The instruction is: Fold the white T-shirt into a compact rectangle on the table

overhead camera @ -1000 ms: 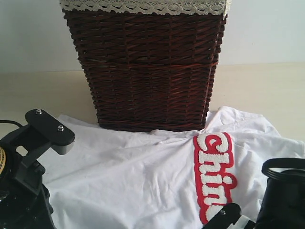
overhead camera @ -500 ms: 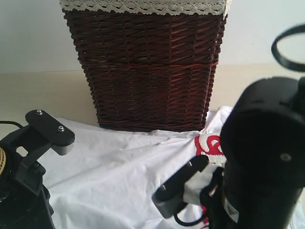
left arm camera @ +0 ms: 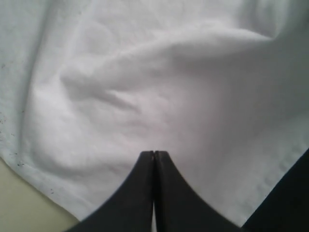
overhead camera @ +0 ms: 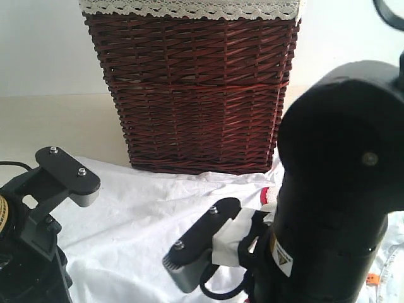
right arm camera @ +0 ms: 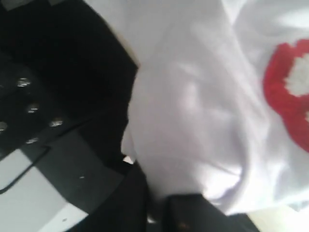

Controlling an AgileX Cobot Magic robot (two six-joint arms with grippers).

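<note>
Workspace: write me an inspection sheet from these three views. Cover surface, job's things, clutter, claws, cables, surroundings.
Surface: table, pale beige, smooth.
Job's things: white T-shirt spread out and wrinkled, not yet folded; its red band is mostly hidden behind the right arm in the exterior view.
Clutter: wicker basket with lace liner, standing at the shirt's far edge.
Claws: left claw shut, over the shirt; right claw slightly open on bunched shirt cloth.
Cables: black cable by the left arm; black loop under the right arm.
Surroundings: white wall behind the table.
</note>
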